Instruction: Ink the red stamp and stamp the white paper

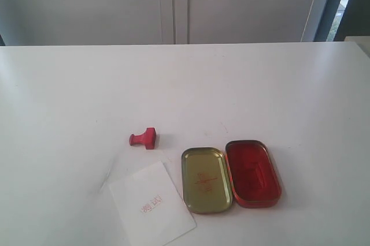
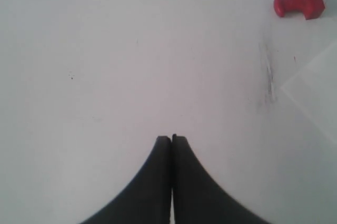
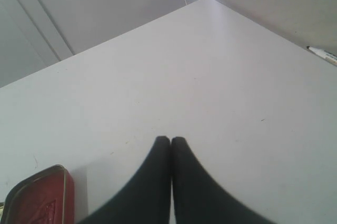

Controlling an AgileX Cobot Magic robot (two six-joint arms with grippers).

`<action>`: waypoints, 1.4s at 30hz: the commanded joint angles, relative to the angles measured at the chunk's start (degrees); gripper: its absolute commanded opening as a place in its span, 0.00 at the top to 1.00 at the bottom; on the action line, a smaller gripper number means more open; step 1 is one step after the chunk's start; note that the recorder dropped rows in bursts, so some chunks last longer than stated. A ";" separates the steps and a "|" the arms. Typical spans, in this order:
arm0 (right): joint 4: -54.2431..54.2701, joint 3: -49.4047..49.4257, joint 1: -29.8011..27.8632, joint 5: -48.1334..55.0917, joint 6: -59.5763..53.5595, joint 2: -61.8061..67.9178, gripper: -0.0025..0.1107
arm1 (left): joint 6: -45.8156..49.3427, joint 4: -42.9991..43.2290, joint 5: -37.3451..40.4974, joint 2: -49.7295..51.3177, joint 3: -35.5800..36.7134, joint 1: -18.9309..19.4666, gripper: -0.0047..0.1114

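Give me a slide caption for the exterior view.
Red stamp lying on its side, white paper bearing a red imprint, ink pad tin open beside its gold lid.

Left end effector (image 2: 172, 139) and right end effector (image 3: 170, 140), jaws together.

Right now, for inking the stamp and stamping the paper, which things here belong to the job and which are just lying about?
For the job: red stamp, lying on its side; white paper, already bearing a red mark; red ink pad tin, open.
Lying about: gold lid, beside the tin; what looks like a pen, on a neighbouring surface.
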 commanded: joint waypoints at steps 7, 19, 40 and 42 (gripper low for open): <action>-0.28 0.27 0.24 -0.41 0.21 -0.25 0.98 | -0.47 -0.40 0.39 -10.15 1.49 1.59 0.96; -0.28 0.27 0.24 -0.41 0.21 -0.25 0.98 | -0.07 -0.16 -5.06 -19.12 12.53 1.59 0.96; -0.28 0.27 0.24 -0.41 0.21 -0.25 0.98 | -0.07 0.21 -12.03 -35.30 28.84 1.62 0.96; -0.28 0.27 0.24 -0.41 0.21 -0.25 0.98 | -0.07 0.20 -12.18 -36.73 29.81 1.62 0.96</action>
